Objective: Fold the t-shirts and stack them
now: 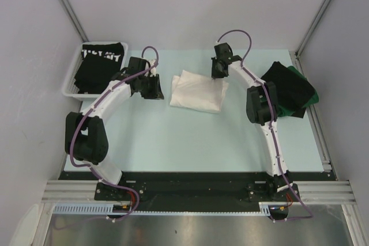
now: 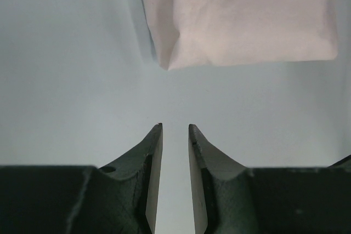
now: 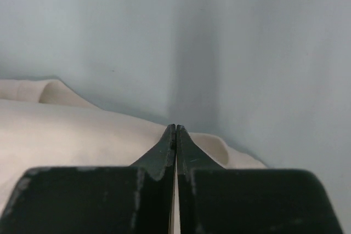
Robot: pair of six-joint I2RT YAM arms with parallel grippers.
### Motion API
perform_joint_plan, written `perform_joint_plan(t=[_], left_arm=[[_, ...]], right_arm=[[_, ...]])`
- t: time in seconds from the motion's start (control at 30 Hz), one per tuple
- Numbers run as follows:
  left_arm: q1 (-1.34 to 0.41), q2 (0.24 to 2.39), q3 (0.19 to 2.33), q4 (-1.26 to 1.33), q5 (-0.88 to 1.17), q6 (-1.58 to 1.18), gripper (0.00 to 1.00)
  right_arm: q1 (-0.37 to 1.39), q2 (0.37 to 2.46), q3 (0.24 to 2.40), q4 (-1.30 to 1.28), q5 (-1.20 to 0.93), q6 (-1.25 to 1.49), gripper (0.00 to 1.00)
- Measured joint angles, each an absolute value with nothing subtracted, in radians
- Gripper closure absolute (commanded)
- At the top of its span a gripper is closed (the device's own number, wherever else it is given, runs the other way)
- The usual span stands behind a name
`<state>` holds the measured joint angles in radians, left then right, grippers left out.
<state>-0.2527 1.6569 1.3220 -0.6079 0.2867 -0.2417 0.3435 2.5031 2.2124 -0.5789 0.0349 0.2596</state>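
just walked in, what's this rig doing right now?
Folding tees. A folded white t-shirt lies mid-table. The left gripper sits just off its left edge, jaws slightly open and empty. The right gripper is shut over the shirt's far right corner; whether it pinches cloth is unclear. A black t-shirt lies on a green t-shirt at right; a black lettered t-shirt sits in the basket.

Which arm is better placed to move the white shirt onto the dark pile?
Right, probably: the right gripper hangs over the white shirt's corner, and the dark pile lies on that side. The left gripper is off the cloth.
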Motion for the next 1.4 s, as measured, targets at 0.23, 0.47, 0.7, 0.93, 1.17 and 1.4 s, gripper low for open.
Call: perform_joint_plan(t=[0.23,0.47,0.7,0.93,1.17,1.4], left_arm=[[-0.253,1.668,1.324,-0.617,0.292,-0.237,0.7],[-0.253,1.668,1.324,-0.636,0.292,-0.231,0.71],[-0.253,1.645,1.323,-0.659,0.292,-0.226,0.71],[-0.253,1.599,1.308,-0.67,0.29,-0.216,0.71],[-0.253,1.597,1.299,-0.686,0.282,-0.207,0.71],[-0.253,1.597,1.299,-0.691,0.282,-0.207,0.71]], right_arm=[[0.362,2.5,2.213,-0.551,-0.019,0.312,1.0],[0.412,2.491,2.239,-0.525,-0.073,0.361,1.0],[0.444,2.511,2.373,-0.489,-0.137,0.419,1.0],[0.439,2.544,2.414,-0.385,-0.19,0.49,1.0],[0.437,2.613,2.399,-0.378,-0.218,0.529,1.0],[0.443,2.614,2.344,-0.363,-0.23,0.532,1.0]])
